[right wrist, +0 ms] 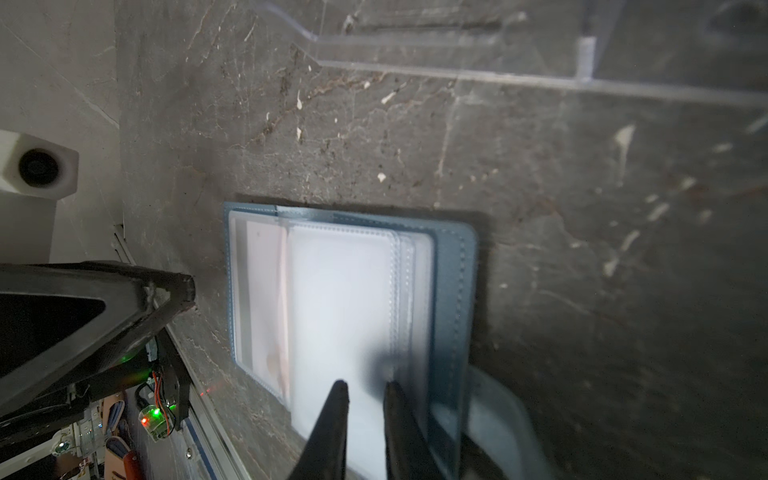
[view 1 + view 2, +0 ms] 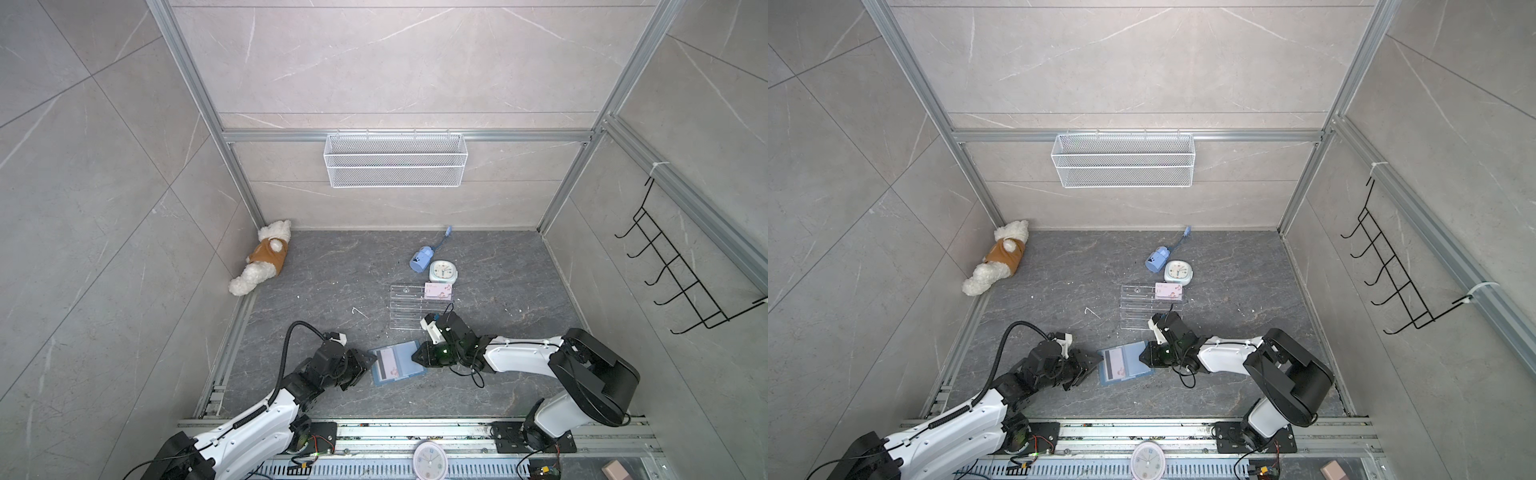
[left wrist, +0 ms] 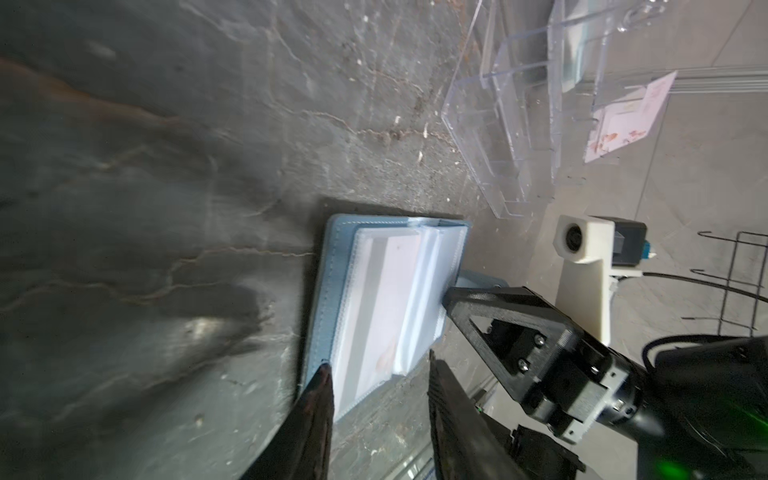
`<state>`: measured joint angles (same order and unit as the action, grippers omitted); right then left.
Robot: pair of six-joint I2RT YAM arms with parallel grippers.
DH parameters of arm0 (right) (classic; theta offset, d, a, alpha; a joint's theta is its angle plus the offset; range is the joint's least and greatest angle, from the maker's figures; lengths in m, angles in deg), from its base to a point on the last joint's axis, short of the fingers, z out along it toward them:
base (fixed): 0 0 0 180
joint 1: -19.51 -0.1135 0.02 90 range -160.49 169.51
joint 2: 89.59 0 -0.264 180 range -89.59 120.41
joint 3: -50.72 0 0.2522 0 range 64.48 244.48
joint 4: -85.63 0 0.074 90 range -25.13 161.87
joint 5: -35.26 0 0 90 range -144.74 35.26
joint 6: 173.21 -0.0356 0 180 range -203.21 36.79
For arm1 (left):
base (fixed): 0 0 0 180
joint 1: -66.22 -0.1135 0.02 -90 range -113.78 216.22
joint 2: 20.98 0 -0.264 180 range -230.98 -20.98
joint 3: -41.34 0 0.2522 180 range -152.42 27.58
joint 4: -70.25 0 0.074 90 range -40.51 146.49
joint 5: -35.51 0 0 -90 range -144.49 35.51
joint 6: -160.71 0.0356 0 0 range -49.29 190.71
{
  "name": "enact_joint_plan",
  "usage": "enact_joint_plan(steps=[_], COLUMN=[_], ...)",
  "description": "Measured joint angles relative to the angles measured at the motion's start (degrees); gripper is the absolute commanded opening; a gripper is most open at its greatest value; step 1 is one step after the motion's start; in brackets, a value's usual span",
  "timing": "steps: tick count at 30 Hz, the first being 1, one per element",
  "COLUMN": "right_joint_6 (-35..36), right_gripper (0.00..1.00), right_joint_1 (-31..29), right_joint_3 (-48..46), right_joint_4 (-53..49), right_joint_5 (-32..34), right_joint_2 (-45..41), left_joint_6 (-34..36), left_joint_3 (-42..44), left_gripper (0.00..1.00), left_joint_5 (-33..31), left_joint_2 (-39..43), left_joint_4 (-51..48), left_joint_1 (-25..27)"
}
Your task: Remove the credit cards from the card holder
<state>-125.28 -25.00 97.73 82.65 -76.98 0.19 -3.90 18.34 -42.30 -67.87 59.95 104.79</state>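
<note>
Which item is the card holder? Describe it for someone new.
On the dark tabletop, look near the front, between the left tool and right tool. The card holder lies open there: a flat dusty-blue folder with a striped card showing, unlike the clear acrylic rack behind it.

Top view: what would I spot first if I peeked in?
Two robot arms meet near the front of the table. The left gripper and the right gripper sit at opposite sides of an open blue card holder, and a credit card with a dark stripe shows inside it. Next you would spot the white teddy bear lying in the far left corner.
</note>
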Motion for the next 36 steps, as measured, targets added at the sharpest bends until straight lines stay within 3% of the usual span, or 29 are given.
enact_joint_plan(steps=[9, 19, 26, 36], right_joint_6=[0.00, 0.00, 0.00, 0.00], right_gripper=[0.21, 0.20, 0.20, 0.20], right_joint_1=[0.00, 0.00, 0.00, -0.07], right_joint_3=[0.00, 0.00, 0.00, 0.00], right_joint_4=[0.00, -0.02, -0.02, -0.04], right_joint_5=[-0.02, -0.02, -0.02, 0.00], right_joint_2=[0.00, 0.00, 0.00, 0.00], left_joint_6=[0.00, -0.20, -0.50, -0.76], left_joint_3=[0.00, 0.87, 2.19, 2.43], left_gripper=[0.42, 0.39, 0.30, 0.21], left_joint_5=[0.00, 0.63, 1.46, 1.46], left_joint_2=[-4.68, -9.35, -11.52, -8.04], left_joint_4=[-0.44, 7.37, 13.42, 18.05], left_joint_1=[0.00, 0.00, 0.00, 0.00])
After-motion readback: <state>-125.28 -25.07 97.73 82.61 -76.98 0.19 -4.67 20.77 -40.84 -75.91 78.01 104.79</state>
